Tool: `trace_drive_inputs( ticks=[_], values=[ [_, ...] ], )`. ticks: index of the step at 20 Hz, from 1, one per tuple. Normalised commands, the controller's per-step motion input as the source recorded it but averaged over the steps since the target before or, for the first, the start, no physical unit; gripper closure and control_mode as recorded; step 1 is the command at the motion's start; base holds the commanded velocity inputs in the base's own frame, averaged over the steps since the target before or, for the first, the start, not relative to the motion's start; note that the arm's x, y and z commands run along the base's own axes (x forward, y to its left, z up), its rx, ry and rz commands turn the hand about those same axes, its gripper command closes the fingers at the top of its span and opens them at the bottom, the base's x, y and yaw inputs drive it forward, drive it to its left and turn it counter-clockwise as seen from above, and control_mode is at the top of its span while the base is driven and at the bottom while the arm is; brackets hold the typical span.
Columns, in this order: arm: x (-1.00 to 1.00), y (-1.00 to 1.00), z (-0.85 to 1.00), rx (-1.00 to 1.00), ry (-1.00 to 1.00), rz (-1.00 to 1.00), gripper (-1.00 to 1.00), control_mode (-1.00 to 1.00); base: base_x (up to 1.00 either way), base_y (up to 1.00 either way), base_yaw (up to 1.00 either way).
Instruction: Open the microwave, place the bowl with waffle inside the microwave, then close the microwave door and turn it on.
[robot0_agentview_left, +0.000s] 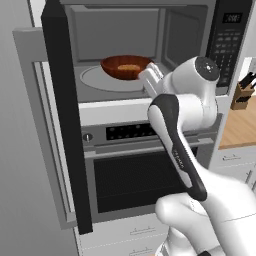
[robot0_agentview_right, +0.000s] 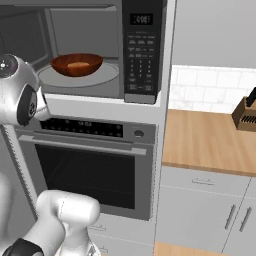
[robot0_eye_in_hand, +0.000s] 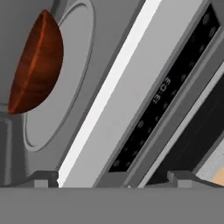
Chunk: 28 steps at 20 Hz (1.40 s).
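Observation:
The microwave (robot0_agentview_left: 190, 35) stands open, its black door (robot0_agentview_left: 62, 115) swung out to the left. On the glass turntable (robot0_agentview_right: 107, 75) inside rests the reddish-brown bowl (robot0_agentview_left: 112, 67) (robot0_agentview_right: 62, 64) with the golden waffle (robot0_agentview_left: 129, 67) (robot0_agentview_right: 77, 65) in it. The hand view is rolled, so the bowl (robot0_eye_in_hand: 37, 65) appears edge-on at the upper left. My gripper (robot0_agentview_left: 150, 75) (robot0_eye_in_hand: 113, 177) hovers at the front lip of the cavity, just right of the bowl and apart from it. It is open, its fingertips (robot0_eye_in_hand: 43, 178) wide apart with nothing between them. The keypad panel (robot0_agentview_right: 141, 50) is on the microwave's right.
Below the microwave sits the steel-fronted oven (robot0_agentview_right: 90, 170) with its horizontal handle. To the right runs a wooden counter (robot0_agentview_right: 210, 140) carrying a knife block (robot0_agentview_right: 247, 112), with grey cabinets under it. The open door sticks out on the left side.

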Motion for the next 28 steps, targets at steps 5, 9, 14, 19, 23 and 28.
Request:
trace_drive_inputs(
  ticks=[5,9,14,19,23,28],
  values=[
    [0.00,-0.01,-0.41,-0.24,-0.06,0.29,-1.00,-1.00,0.00,0.00,0.00],
    [-0.03,0.05,-0.58,-0.22,-0.21,0.28,-1.00,-1.00,0.00,0.00,0.00],
    [0.10,0.67,-0.56,-0.22,-0.34,0.08,-1.00,-1.00,0.00,0.00,0.00],
    [0.20,0.56,-0.42,-0.07,-0.36,0.00,-1.00,-1.00,0.00,0.00,0.00],
    [0.13,0.34,-0.25,-0.03,-0.38,0.00,-1.00,-1.00,0.00,0.00,0.00],
    [-0.01,0.50,-0.02,-0.05,-0.33,0.00,-1.00,-1.00,0.00,0.00,0.00]
  ],
)
